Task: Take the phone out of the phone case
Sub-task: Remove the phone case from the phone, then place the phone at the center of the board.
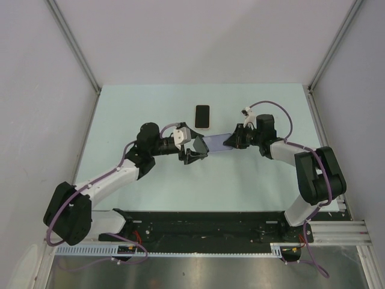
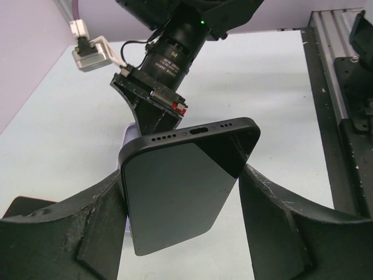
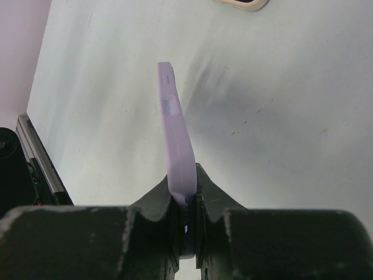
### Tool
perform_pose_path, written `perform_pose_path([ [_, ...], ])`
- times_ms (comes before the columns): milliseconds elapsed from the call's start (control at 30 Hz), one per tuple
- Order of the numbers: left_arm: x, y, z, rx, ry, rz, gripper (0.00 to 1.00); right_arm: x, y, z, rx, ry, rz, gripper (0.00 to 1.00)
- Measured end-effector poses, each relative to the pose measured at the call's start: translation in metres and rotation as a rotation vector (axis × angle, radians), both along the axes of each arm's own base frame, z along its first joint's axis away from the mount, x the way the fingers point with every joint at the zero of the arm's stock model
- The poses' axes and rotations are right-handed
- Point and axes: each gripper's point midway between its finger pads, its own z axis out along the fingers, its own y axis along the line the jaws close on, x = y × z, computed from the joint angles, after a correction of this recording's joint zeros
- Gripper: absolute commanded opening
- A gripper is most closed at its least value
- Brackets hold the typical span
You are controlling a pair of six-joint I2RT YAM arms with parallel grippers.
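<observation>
Fingers (image 2: 96,227) of the left gripper (image 1: 194,152) are closed against the two long edges of the phone (image 2: 180,192), which is held off the table with its port end turned toward the opposite arm. The dark glass is seen bare in the left wrist view, and no case wall is seen around its edges. The phone case (image 3: 173,128), lilac and soft, is pinched at one end between the fingers (image 3: 214,195) of the right gripper (image 1: 233,142). It is presented edge-on to the right wrist camera, with its free end curving away. In the overhead view the case lies between the two grippers, just beside the phone. Whether a corner of the phone is seated in it cannot be told.

The step in hand is judged to be the final separation: the phone appears to be out of the case, or nearly so. For the next move, the two grippers are to be drawn apart along the length of the phone, with both grips kept firm, until a clear gap is seen. The parts are then to be set down on the table (image 1: 138,114), well apart.

Two phones are counted: one in the left gripper, and a second phone (image 1: 202,115) lying flat on the table beyond the grippers, in a pale surround that is taken for another case. One lilac case is counted. Two arms and two grippers are in view.
</observation>
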Motion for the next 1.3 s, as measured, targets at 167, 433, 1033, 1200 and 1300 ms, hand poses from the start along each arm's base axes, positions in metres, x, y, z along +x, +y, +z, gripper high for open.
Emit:
perform_pose_path([
  [167,0.008,0.001,-0.006,0.011,0.016,0.040,0.00,0.002,-0.002,-0.001,-0.009,-0.006,-0.009,0.00],
  [433,0.012,0.000,-0.016,0.025,0.047,0.052,0.00,0.003,-0.003,-0.002,-0.019,-0.016,-0.009,0.00],
  [1033,0.028,0.010,-0.105,0.250,0.364,0.121,0.00,0.026,-0.042,0.039,-0.046,-0.150,-0.141,0.00],
  [1200,0.036,0.014,-0.126,0.316,0.441,0.180,0.00,0.035,-0.060,0.055,-0.068,-0.204,-0.210,0.00],
  [1300,0.041,0.018,-0.141,0.355,0.497,0.221,0.00,0.039,-0.070,0.062,-0.075,-0.225,-0.248,0.00],
])
